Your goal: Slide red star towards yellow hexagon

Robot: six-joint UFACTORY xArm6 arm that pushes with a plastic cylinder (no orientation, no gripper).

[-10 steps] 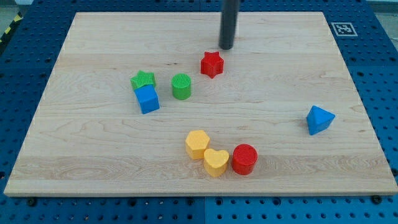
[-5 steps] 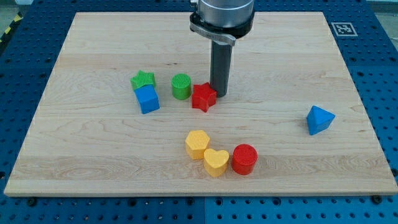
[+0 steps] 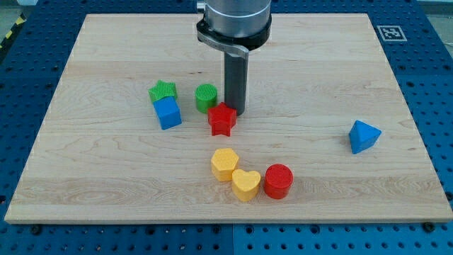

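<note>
Blue pegboard [image 3: 28,85] with rows of small holes surrounds a pale wooden counter [image 3: 106,184], smooth, with visible grain in lengthwise strips. Black-and-white square marker [image 3: 390,32] printed at the counter's top right corner; no readable writing on it.

No jawed end effector here, so nothing apart or together: just a straight dark matte rod under a grey metal collar [image 3: 233,21]. My tip [image 3: 235,112] sits on the counter, touching the red star's upper right edge, just right of the green cylinder.

Red star [image 3: 222,119], ribbed plastic look, lies near the counter's middle, above the yellow hexagon and apart from it, with bare wood between. Just below-right of the green cylinder.

Yellow hexagon [image 3: 225,163] is lower centre, touching the yellow heart [image 3: 246,184] at its lower right. Red cylinder [image 3: 278,180] sits against the heart's right side. All three form a short diagonal-ish row.

Green cylinder [image 3: 206,97], ridged top, stands upright to the left of the rod. Further left, green star [image 3: 163,91] is touching the blue cube [image 3: 168,112] right below it.

Blue triangular block [image 3: 363,136], faceted, sits alone at the view's right, well apart from everything.
</note>
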